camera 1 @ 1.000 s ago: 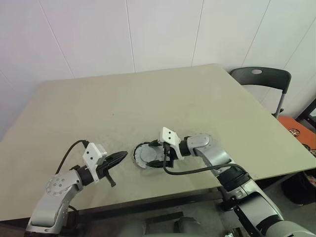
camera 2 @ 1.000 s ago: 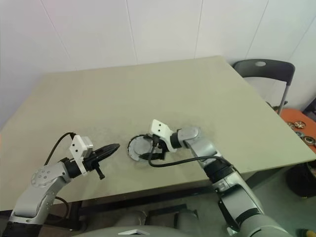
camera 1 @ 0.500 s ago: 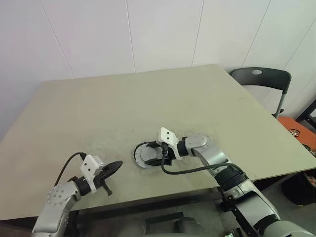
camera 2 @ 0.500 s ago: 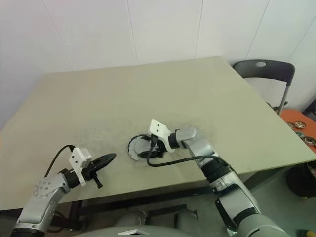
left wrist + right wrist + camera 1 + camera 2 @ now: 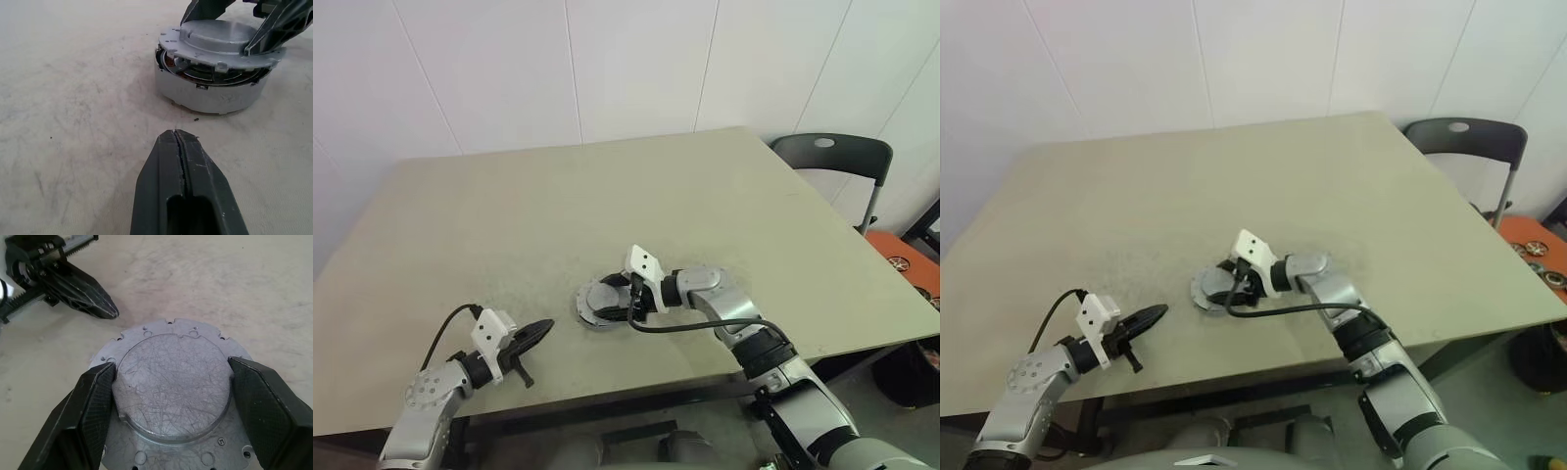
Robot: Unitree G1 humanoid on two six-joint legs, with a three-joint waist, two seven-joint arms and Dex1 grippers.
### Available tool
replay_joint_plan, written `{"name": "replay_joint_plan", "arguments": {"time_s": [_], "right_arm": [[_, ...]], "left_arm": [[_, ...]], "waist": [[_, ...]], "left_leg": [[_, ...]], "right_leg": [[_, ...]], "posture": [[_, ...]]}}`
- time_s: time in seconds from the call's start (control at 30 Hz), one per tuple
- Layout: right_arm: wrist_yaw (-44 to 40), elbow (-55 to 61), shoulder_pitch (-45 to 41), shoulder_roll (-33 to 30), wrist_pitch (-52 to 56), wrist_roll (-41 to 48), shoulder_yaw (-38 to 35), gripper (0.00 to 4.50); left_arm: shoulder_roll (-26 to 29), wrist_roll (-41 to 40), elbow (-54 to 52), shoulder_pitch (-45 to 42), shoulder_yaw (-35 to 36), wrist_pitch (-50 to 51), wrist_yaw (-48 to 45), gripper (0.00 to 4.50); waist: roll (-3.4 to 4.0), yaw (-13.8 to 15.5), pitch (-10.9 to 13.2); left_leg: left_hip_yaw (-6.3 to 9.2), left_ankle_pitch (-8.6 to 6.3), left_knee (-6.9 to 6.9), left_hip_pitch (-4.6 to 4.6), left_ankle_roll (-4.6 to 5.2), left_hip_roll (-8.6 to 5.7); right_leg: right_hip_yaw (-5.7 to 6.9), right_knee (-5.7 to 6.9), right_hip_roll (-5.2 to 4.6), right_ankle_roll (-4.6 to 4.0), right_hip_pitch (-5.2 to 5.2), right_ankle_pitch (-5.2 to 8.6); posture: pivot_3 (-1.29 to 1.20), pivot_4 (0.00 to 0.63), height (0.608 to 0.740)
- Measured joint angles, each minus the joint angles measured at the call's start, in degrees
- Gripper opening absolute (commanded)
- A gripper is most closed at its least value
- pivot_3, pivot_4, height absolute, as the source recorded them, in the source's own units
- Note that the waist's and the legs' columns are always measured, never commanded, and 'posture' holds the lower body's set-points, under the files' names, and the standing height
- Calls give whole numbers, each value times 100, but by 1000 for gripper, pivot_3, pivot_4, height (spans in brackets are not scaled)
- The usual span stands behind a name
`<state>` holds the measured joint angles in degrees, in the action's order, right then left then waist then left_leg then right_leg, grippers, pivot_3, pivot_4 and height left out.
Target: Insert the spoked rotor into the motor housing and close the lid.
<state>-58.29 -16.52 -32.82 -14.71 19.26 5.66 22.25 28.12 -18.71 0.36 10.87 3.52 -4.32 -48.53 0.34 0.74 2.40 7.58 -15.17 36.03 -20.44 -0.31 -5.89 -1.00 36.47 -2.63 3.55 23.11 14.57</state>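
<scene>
A beige table [image 5: 509, 225] against a white panelled wall [image 5: 509, 69], a black chair [image 5: 832, 157] off its right corner. From my head cameras, the motor housing [image 5: 590, 315] sits near the front edge with the lid [image 5: 603, 296] on top of it. My right gripper [image 5: 628, 304] reaches in from the right and straddles the lid, while my left gripper [image 5: 540, 331] hangs low to the left, near the housing but apart from it.

Left wrist view: my two black fingers [image 5: 161, 181] are pressed together with nothing between them, tips pointing at the silver-walled housing. The grey flanged lid rests slightly tilted on it – copper windings [image 5: 171, 61] show through the gap under its rim.

Right wrist view: my fingers [image 5: 93, 401] stand wide, one pad against each side of the lid's raised round centre – clamped on it. The plate's notched rim and small holes show around them, and the left gripper's closed tip lies just beyond.
</scene>
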Motion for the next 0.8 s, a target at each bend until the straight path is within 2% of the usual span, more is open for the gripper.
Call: {"name": "replay_joint_plan", "arguments": {"time_s": [0.43, 0.8], "right_arm": [[134, -44, 0, 8, -217, -252, 57, 3266], [292, 63, 2, 42, 168, -256, 68, 3266]], "left_arm": [[-1, 1, -22, -31, 0, 47, 20, 0], [-6, -1, -56, -27, 0, 111, 24, 0]], "waist": [[0, 2, 0], [-2, 3, -11]], "left_leg": [[0, 0, 5, 5, 0, 0], [0, 1, 11, 16, -1, 0]], "right_leg": [[0, 7, 0, 0, -1, 0], [0, 19, 0, -1, -6, 1]], "posture": [[0, 0, 740], [0, 0, 740]]}}
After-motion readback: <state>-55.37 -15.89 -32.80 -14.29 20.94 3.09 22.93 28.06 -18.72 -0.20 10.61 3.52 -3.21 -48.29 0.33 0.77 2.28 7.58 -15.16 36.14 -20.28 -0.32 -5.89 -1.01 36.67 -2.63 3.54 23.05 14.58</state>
